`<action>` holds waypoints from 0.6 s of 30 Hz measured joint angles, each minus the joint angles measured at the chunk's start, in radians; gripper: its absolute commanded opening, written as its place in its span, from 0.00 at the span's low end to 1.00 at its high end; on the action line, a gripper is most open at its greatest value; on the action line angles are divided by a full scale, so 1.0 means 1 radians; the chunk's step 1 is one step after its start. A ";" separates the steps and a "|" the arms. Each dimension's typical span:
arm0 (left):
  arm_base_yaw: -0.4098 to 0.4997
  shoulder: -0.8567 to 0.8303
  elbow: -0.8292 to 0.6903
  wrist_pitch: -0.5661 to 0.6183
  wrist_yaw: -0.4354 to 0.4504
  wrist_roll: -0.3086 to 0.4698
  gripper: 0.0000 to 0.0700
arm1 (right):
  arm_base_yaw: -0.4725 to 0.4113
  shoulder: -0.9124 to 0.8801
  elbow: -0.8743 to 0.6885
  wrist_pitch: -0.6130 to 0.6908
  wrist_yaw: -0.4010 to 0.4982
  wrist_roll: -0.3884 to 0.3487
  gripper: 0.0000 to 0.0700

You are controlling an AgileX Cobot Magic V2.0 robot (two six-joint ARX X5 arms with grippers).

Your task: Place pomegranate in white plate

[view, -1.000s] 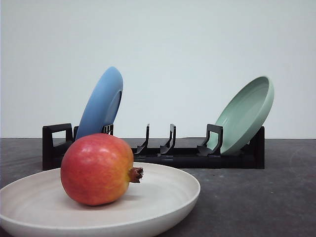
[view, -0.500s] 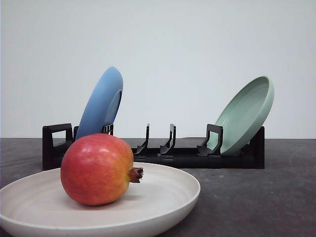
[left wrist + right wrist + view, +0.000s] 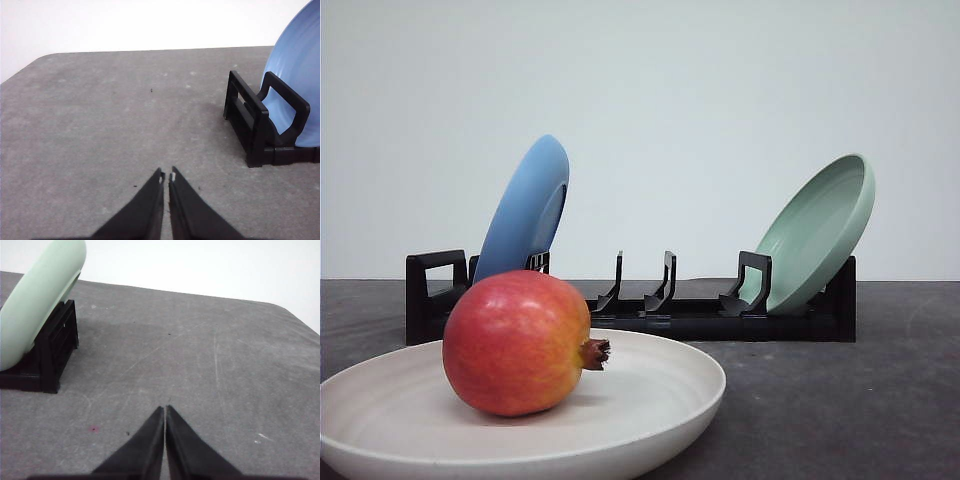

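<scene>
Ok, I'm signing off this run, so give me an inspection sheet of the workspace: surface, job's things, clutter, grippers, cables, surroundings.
Surface: grey table, scuffed, with faint scratches and small specks.
Job's things: pomegranate lies in the white plate, crown nub pointing right.
Clutter: black dish rack behind, holding a blue plate at its left end and a pale green plate at its right end; middle slots bare.
Grippers: left gripper and right gripper shut, holding nothing, above bare table.
Cables: nothing seen.
Surroundings: plain white wall.
</scene>
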 measured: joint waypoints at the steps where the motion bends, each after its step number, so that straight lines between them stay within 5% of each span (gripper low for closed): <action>1: 0.000 0.000 0.000 0.000 0.000 0.000 0.00 | 0.000 0.000 0.000 0.000 0.000 0.000 0.00; 18: 0.000 0.000 0.000 0.000 0.000 0.000 0.00 | 0.000 0.000 0.000 0.000 0.000 0.000 0.00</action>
